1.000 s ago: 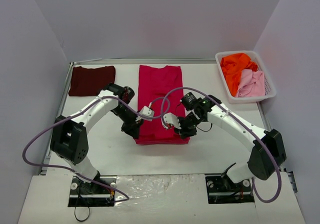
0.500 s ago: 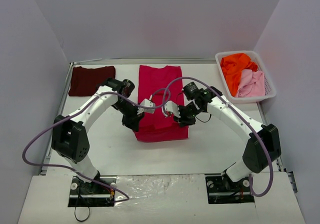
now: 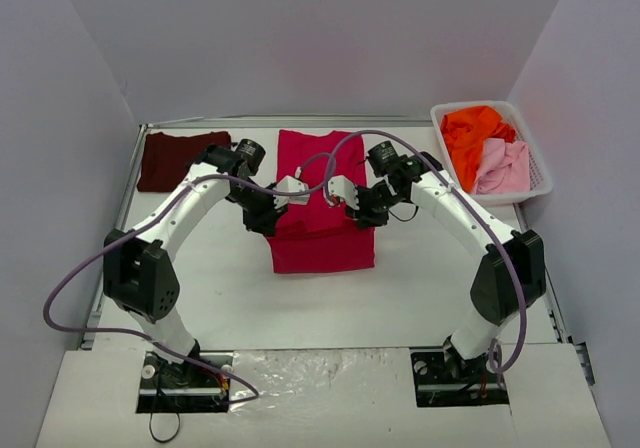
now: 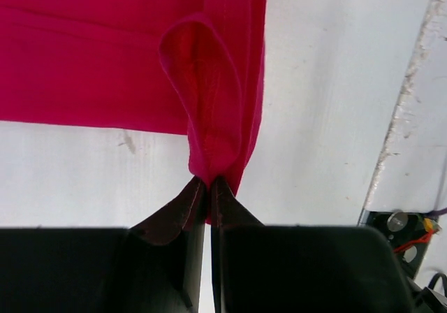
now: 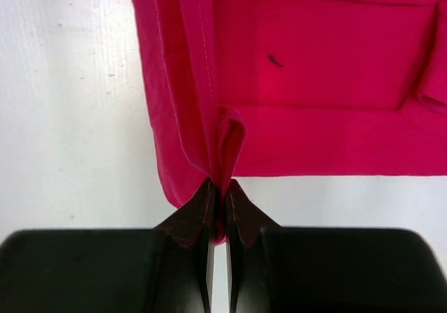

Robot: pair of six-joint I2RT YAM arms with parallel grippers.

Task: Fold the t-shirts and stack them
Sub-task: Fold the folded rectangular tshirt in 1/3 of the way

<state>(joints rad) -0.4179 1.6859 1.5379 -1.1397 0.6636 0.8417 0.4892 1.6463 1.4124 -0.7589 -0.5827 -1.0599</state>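
White table (image 3: 430,288) shows around crimson t-shirt (image 3: 322,250) (jaws pinching both corners).

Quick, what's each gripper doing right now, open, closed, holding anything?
Left gripper: closed, pinching a fold of the crimson t-shirt.
Right gripper: closed, pinching a fold of the same t-shirt.

White table (image 3: 420,288) carries 3 things — crimson t-shirt (image 3: 322,250) mid-table, folded maroon t-shirt (image 3: 183,160) far-left, basket (image 3: 497,200) far-right.
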